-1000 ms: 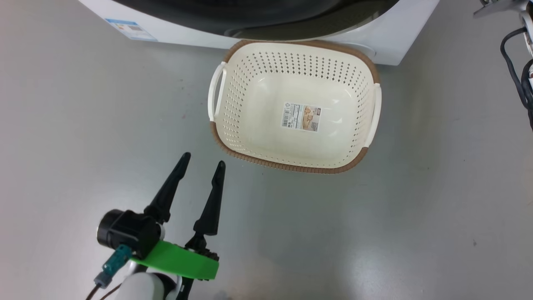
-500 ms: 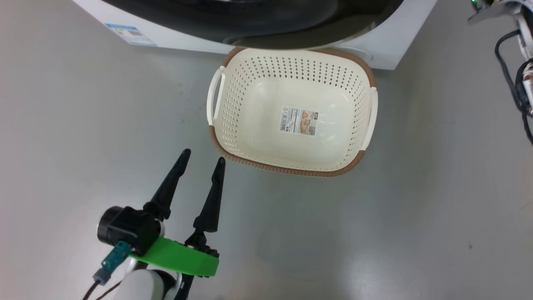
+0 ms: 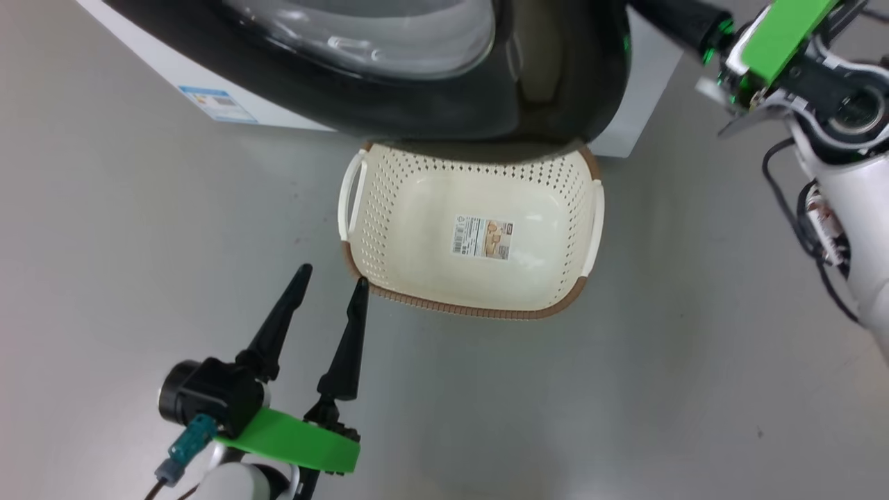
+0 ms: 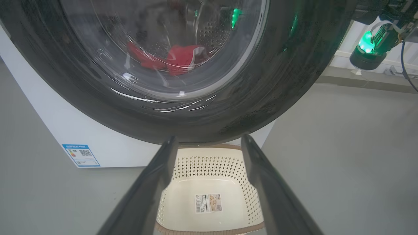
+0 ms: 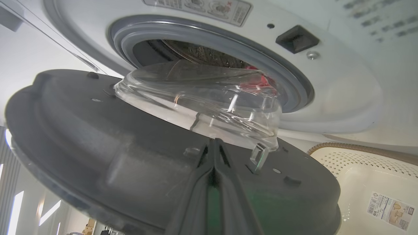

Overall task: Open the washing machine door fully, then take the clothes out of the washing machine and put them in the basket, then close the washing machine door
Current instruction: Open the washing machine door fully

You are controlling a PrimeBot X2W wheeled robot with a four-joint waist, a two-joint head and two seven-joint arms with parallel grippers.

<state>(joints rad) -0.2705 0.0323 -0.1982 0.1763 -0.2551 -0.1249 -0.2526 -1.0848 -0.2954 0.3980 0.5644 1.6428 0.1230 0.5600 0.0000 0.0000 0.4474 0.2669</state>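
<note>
In the head view, the one washing machine door (image 3: pixel 555 83) stood part-open. Its black rim hung over the far edge of the single basket (image 3: pixel 472 310), which sat on the floor (image 3: pixel 139 243) close against the washing machine (image 3: pixel 642 90). The left pincer (image 3: pixel 331 278) gaped wide and empty, one tip just beside the basket's near-left corner. A careless advance could have shoved the basket out of place.

In the left wrist view, red clothes (image 4: pixel 183 58) lay in the drum (image 4: pixel 209 32) behind the door. Two red patches showed, but the number of garments was unclear. One paper label (image 4: pixel 208 203) lay in the basket.

In the right wrist view, the right pincer (image 5: pixel 214 147) was pressed shut on nothing, its tips seemingly against the door's inner face. On that smooth face they could have skidded off, leaving the door short of fully open.
</note>
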